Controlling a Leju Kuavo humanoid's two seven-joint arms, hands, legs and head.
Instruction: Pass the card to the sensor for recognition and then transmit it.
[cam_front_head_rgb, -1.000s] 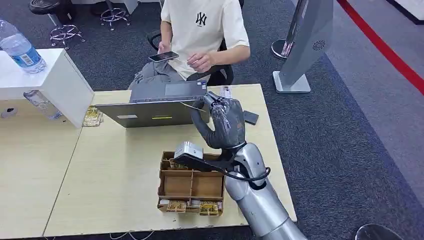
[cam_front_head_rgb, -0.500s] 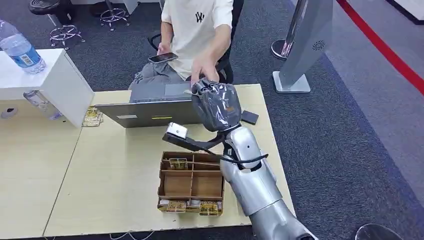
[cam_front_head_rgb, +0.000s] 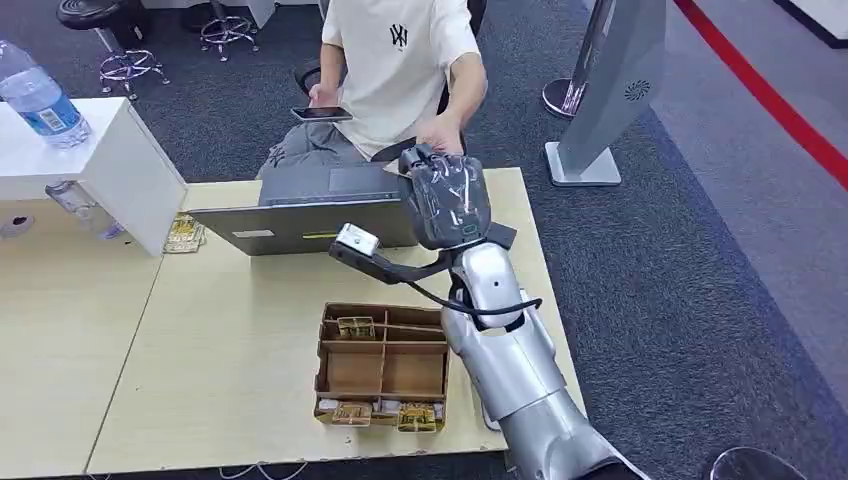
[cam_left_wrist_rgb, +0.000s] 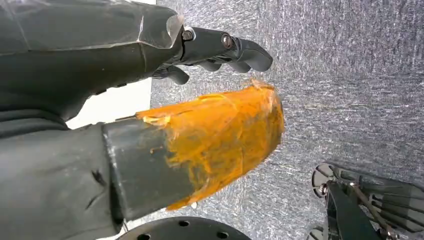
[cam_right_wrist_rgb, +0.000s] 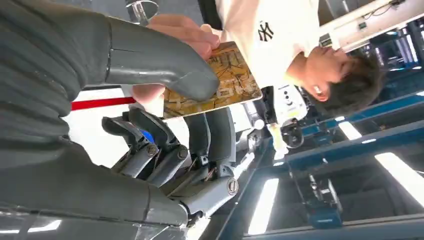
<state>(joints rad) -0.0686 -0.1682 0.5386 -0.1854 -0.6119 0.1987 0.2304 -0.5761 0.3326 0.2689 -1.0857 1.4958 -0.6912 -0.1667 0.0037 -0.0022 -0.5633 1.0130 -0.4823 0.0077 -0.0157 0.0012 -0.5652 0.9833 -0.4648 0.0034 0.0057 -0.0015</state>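
Head view: my right hand (cam_front_head_rgb: 447, 200) is raised over the far right part of the table (cam_front_head_rgb: 230, 370), back of the hand toward the camera, so the card is mostly hidden here. A person's hand (cam_front_head_rgb: 438, 135) reaches in at my fingertips from the far side. The person sits beyond the table, a phone (cam_front_head_rgb: 322, 114) in the other hand. A laptop (cam_front_head_rgb: 310, 212) lies left of my hand, lid tilted low. A small silver camera (cam_front_head_rgb: 357, 240) on a dark bracket juts left from my wrist. Nearer, a brown tray (cam_front_head_rgb: 383, 367) with compartments sits on the table; gold cards lie in its near row and one in a far-left cell. A water bottle (cam_front_head_rgb: 40, 98) stands far left on a white box (cam_front_head_rgb: 110, 160).

Left wrist view: my left hand (cam_left_wrist_rgb: 150, 100) hangs over grey carpet (cam_left_wrist_rgb: 350, 90). Thumb wrapped in orange tape; dark fingers (cam_left_wrist_rgb: 235, 47) curled loosely, apart from the thumb, holding nothing.

Right wrist view: the card (cam_right_wrist_rgb: 220, 82), gold-brown with a pattern, is under my thumb, my fingers (cam_right_wrist_rgb: 165, 150) spread away from it. The person's fingers (cam_right_wrist_rgb: 187, 35) grip the card's other edge. I am letting go of it.
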